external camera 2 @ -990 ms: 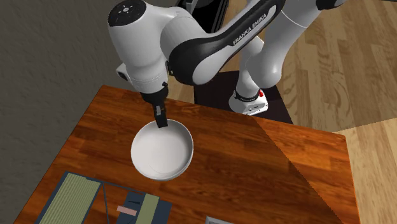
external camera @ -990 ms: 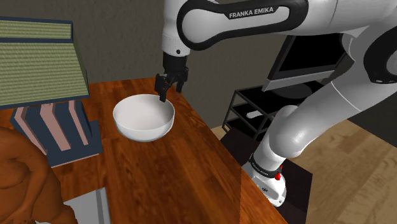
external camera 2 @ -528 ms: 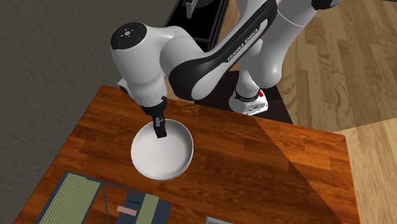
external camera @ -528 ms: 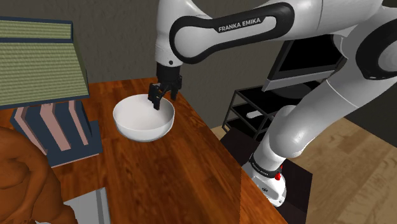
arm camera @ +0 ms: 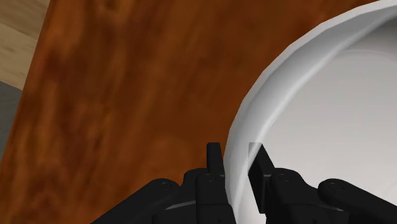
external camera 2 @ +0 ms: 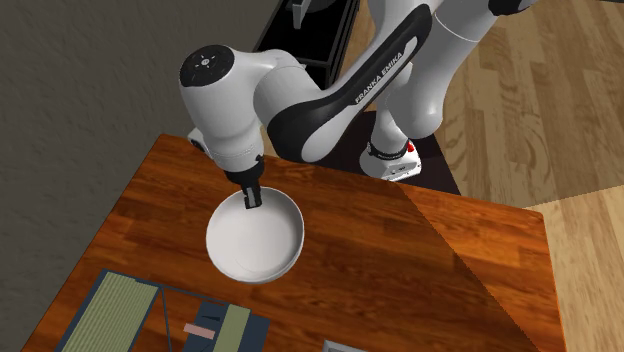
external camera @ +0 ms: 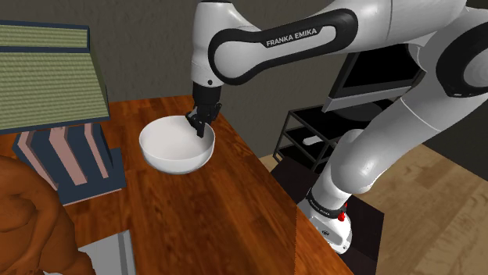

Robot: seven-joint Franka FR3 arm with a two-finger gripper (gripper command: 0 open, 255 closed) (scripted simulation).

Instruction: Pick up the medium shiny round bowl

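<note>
A white round bowl [external camera: 176, 144] stands upright on the wooden table [external camera: 203, 219], near its edge on the shoulder view's right. My black gripper [external camera: 197, 126] has come down on the bowl's rim on the side nearest the arm. In the wrist view one finger is outside the bowl's wall [arm camera: 299, 70] and the other inside, and the gripper [arm camera: 236, 164] is shut on the rim between them. From the second exterior view the gripper [external camera 2: 250, 198] sits at the upper edge of the bowl [external camera 2: 255, 240], which rests on the table [external camera 2: 420, 270].
A striped box with a green woven top [external camera: 55, 117] stands at the shoulder view's left, close to the bowl. A brown lumpy object [external camera: 31, 226] fills the lower left corner. Beyond the table's edge are a black shelf unit [external camera: 313, 137] and the robot's stand.
The gripper has come down from above the bowl's edge onto its rim, and its fingers have drawn together on the rim. The bowl has not moved.
</note>
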